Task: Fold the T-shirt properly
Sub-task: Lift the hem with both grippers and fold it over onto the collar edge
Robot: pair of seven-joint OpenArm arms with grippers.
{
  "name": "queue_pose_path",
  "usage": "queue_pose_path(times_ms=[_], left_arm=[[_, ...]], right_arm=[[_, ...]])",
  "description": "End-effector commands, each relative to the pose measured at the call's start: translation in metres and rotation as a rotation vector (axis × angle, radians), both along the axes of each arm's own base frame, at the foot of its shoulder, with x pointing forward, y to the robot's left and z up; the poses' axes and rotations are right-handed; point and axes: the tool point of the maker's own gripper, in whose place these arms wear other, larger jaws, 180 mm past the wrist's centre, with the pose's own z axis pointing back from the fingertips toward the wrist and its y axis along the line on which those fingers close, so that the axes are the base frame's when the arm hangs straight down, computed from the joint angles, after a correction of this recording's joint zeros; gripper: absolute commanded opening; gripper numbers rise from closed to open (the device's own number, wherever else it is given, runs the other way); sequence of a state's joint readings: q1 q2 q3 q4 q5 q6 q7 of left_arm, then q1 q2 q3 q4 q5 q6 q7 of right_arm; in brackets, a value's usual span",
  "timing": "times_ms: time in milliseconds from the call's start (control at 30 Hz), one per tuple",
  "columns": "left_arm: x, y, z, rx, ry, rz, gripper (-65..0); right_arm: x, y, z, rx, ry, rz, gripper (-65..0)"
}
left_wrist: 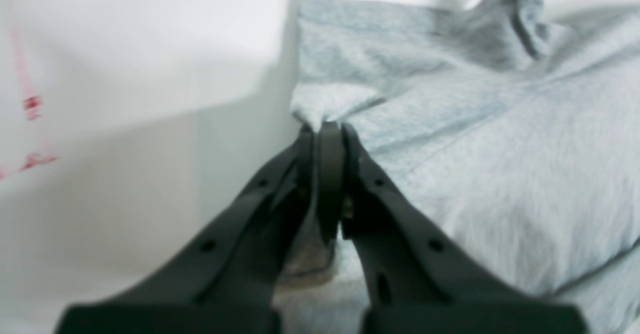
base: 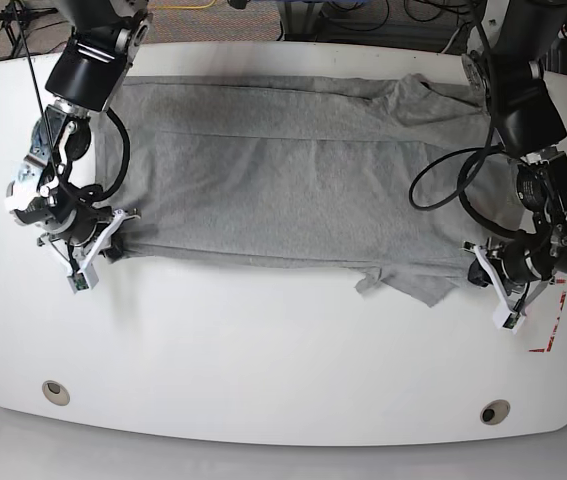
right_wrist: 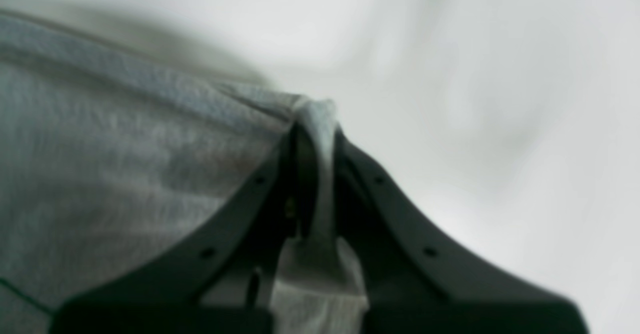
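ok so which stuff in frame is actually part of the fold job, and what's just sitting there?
In the job:
- T-shirt, grey, spread across the table
- left gripper, shut on a shirt edge
- right gripper, shut on the opposite edge

Just there:
- white table
- red tape marks near the left arm
- two round holes near the front edge
- cables on the arms

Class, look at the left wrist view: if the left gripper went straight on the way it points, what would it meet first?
The left gripper is shut on the T-shirt's edge, so more grey cloth lies just ahead; beyond that only the white table shows, though depth is unclear.
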State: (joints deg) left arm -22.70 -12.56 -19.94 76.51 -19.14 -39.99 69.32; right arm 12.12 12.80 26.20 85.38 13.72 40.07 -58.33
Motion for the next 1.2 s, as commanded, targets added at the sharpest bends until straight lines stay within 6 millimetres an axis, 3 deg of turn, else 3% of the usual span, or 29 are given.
queue_pose_path(times_ms=[0, 167, 500, 800, 1167], left_arm=[[0.002, 0.007, 0.026, 0.034, -0.082, -0.003, -65.0], [-0.011, 0.005, 0.03, 0.057, -0.092, -0.022, -65.0], [-0.051, 0.019, 0.035, 0.158, -0.067, -0.063, -65.0], [-0.101, 0.028, 0.023, 0.23, -0.017, -0.064, -65.0], [-0.152, 0.032, -0.01, 0.243, 0.114, -0.073, -65.0]], right_arm=[[-0.001, -0.006, 0.026, -0.064, -0.062, 0.007, -63.6], [-0.018, -0.006, 0.03, -0.115, -0.055, 0.02, -63.6], [-0.059, -0.005, 0.028, -0.201, -0.001, 0.046, -63.6], [-0.092, -0.002, 0.015, -0.229, 0.054, 0.067, -63.6], [-0.13, -0.002, -0.011, -0.225, 0.16, 0.08, -62.9]])
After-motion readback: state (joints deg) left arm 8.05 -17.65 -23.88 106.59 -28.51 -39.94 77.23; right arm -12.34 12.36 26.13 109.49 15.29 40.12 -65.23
